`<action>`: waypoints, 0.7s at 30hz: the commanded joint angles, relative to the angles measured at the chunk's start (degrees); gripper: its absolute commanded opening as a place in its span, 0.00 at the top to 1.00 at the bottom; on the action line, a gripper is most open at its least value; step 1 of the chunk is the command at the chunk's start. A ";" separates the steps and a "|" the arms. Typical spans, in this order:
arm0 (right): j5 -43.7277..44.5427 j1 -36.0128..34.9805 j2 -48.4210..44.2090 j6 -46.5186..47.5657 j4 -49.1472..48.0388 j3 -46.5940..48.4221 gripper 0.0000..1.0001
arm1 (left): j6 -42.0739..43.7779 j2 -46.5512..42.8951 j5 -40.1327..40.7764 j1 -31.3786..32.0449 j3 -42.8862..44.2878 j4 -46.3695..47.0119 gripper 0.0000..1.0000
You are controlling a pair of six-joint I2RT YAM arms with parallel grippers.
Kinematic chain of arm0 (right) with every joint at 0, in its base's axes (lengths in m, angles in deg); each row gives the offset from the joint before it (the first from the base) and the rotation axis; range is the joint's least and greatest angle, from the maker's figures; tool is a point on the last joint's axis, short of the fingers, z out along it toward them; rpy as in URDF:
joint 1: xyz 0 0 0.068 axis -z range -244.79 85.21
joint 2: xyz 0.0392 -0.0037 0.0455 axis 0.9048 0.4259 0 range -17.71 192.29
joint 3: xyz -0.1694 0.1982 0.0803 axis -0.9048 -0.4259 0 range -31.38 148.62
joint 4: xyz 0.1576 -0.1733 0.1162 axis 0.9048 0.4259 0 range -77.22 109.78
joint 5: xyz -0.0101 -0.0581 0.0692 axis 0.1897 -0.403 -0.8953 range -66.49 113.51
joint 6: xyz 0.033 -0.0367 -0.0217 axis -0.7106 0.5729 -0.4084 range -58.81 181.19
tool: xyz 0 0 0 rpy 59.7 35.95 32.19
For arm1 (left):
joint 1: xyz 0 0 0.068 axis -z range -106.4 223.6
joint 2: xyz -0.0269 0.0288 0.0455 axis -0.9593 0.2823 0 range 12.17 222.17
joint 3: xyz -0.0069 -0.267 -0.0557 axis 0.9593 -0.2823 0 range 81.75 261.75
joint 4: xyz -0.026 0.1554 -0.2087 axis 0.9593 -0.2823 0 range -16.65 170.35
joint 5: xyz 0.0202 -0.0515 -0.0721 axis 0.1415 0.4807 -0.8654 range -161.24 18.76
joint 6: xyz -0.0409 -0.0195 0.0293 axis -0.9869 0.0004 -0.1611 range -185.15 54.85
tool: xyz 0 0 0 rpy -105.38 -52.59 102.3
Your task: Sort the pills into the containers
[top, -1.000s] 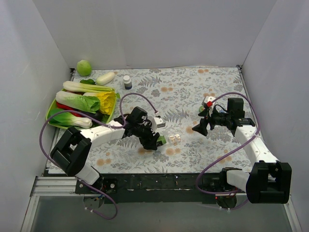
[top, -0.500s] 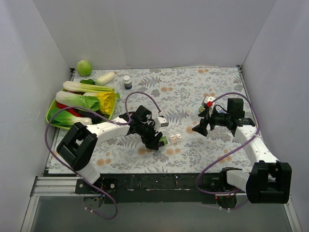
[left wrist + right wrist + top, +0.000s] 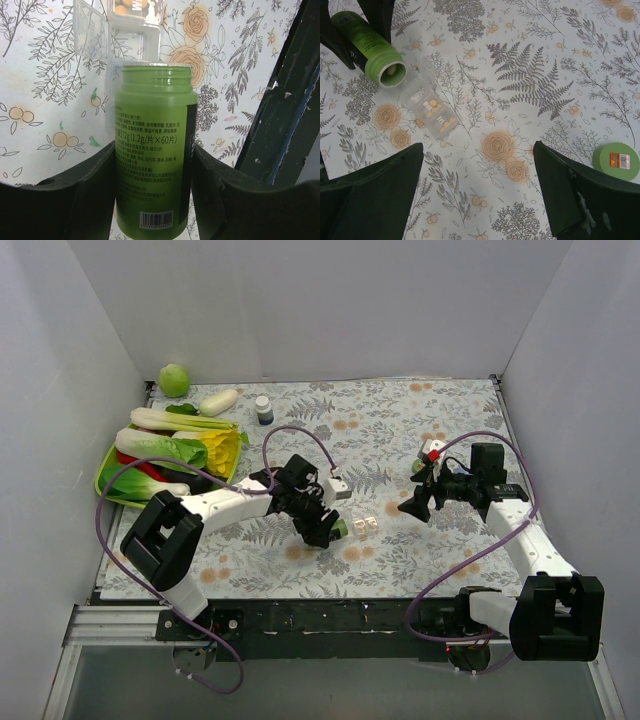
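Observation:
The containers [image 3: 363, 527] are a short clear strip of compartments lying mid-table; in the right wrist view [image 3: 432, 112] two of them hold small orange pills. My left gripper [image 3: 325, 530] is shut on a green pill bottle [image 3: 338, 530], tipped on its side. The bottle's open mouth lies next to the strip's open lid in the left wrist view [image 3: 152, 150]. A pill shows inside the mouth [image 3: 391, 71]. My right gripper [image 3: 415, 502] is open and empty, hovering right of the strip [image 3: 477, 150]. The strip also shows in the left wrist view [image 3: 132, 30].
A green bottle cap [image 3: 616, 161] lies on the cloth to the right. A dark blue white-capped bottle [image 3: 264, 410] stands at the back. A green tray [image 3: 103, 478] of vegetables sits at the left, with a green ball [image 3: 174, 379] and a white vegetable [image 3: 218, 401] behind it.
My left gripper has shifted slightly right with the green bottle, bringing its mouth closer to the strip. The right arm has not moved.

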 commanded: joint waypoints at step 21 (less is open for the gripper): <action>-0.77 0.22 -0.12 0.47 0.57 1.35 0.02 | 0.37 1.87 3.40 2.67 9.71 -7.73 1.00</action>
